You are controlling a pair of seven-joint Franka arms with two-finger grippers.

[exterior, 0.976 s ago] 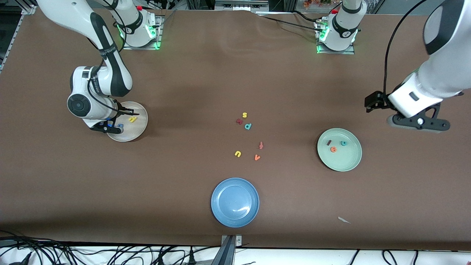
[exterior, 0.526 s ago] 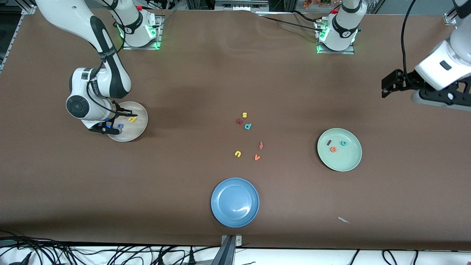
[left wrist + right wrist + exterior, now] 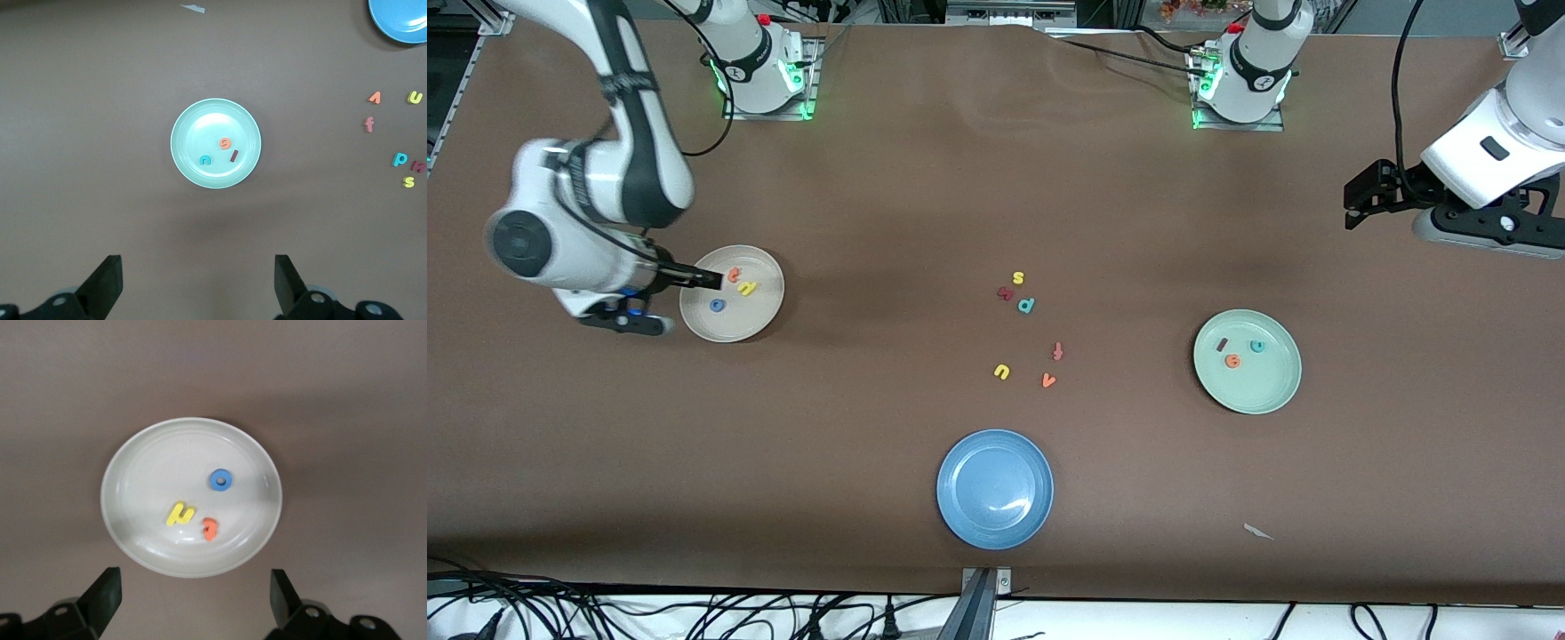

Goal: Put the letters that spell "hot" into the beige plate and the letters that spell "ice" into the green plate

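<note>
At the right arm's end of the table, we see the beige plate (image 3: 732, 293) with all three of its letters inside: the yellow h (image 3: 746, 288), the blue o (image 3: 717, 305) and the orange t (image 3: 735, 276), each lying loose and apart from the others on the plate's floor. The right gripper (image 3: 190, 600) hangs over the plate's edge toward that end of the table, its fingers spread wide and holding nothing.

Toward the left arm's end, the green plate (image 3: 1280, 391) carries the dark red i (image 3: 1222, 344), the teal c (image 3: 1257, 346) and the orange e (image 3: 1232, 360), grouped in the part of the plate farther from the front camera. The left gripper (image 3: 197, 287) waits high above the bare table near that end's edge, jaws wide and empty.

We judge both words sorted, so nothing is left but to pull the arms clear. The spare letters (image 3: 1027, 329) remain scattered mid-table, and the blue plate (image 3: 960, 524) sits near the table's front edge, holding nothing.
</note>
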